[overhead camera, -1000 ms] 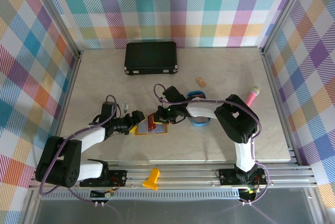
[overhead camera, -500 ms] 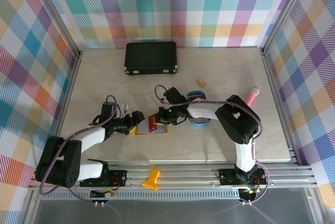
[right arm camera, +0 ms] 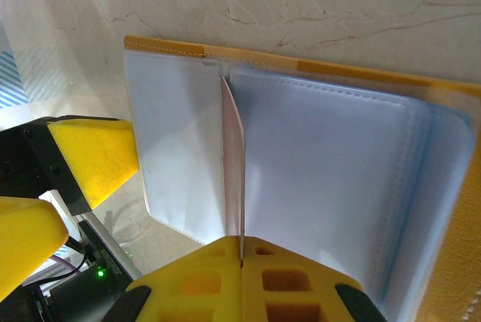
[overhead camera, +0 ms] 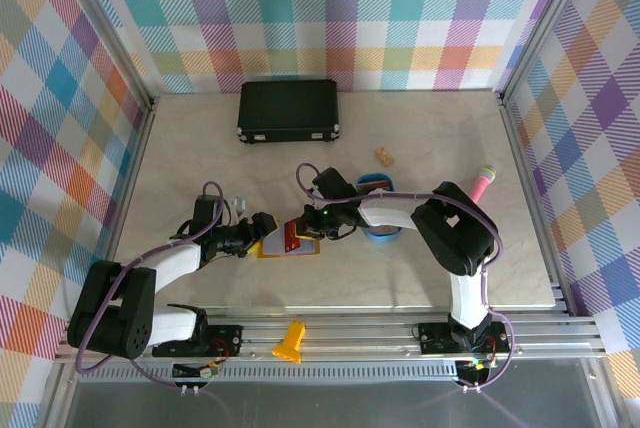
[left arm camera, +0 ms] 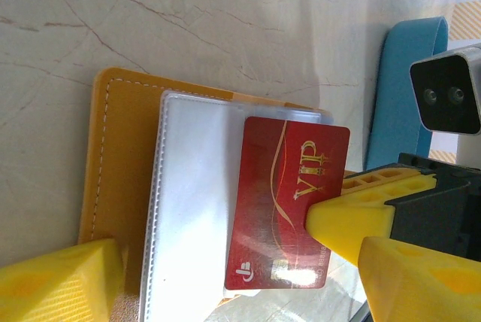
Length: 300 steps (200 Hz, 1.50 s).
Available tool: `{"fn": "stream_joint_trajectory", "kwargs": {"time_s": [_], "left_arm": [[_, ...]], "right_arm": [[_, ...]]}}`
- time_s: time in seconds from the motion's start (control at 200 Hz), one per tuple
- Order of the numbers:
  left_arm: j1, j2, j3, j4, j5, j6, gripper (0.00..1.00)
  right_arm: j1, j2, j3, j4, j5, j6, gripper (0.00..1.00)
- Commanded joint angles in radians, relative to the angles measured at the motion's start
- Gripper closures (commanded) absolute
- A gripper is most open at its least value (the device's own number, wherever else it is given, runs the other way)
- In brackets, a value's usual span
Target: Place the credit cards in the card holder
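Observation:
The card holder (overhead camera: 272,246) lies open on the table, mustard-yellow (left arm camera: 120,156) with clear pale pockets (right arm camera: 323,179). A red credit card (left arm camera: 289,202) marked VIP is held edge-on (right arm camera: 233,156) at the slot between two pockets, its left end over the pocket sheet. My right gripper (right arm camera: 242,250) is shut on the card's right end, and its yellow fingers (left arm camera: 353,220) show in the left wrist view. My left gripper (left arm camera: 240,292) stands open astride the holder's near side, one finger (left arm camera: 52,284) at the yellow cover's edge.
A blue oval tray (overhead camera: 381,220) sits just right of the holder under the right arm. A black case (overhead camera: 288,111) lies at the back, a small tan piece (overhead camera: 384,156) and a pink object (overhead camera: 482,183) to the right. A yellow item (overhead camera: 288,340) rests on the front rail.

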Motion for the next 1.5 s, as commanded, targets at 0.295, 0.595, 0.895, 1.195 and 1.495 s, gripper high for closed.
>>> {"fn": "stream_joint_trajectory", "kwargs": {"time_s": [0.295, 0.595, 0.895, 1.195, 1.495], "left_arm": [[0.001, -0.004, -0.023, -0.044, -0.018, 0.027, 0.18], [0.001, 0.001, -0.022, -0.043, -0.015, 0.028, 0.18], [0.0, 0.008, -0.019, -0.048, -0.021, 0.032, 0.18], [-0.006, 0.006, -0.016, -0.065, -0.033, 0.035, 0.19], [-0.015, 0.017, -0.008, -0.082, -0.047, 0.044, 0.19]], "right_arm": [[-0.002, -0.052, -0.058, 0.03, 0.058, 0.052, 1.0], [-0.002, -0.031, -0.041, 0.016, 0.032, 0.039, 1.0], [0.0, 0.022, -0.046, 0.063, -0.037, 0.063, 1.0], [0.0, 0.048, -0.059, 0.083, -0.045, 0.06, 1.0], [0.0, 0.074, -0.093, 0.195, -0.058, 0.086, 1.0]]}}
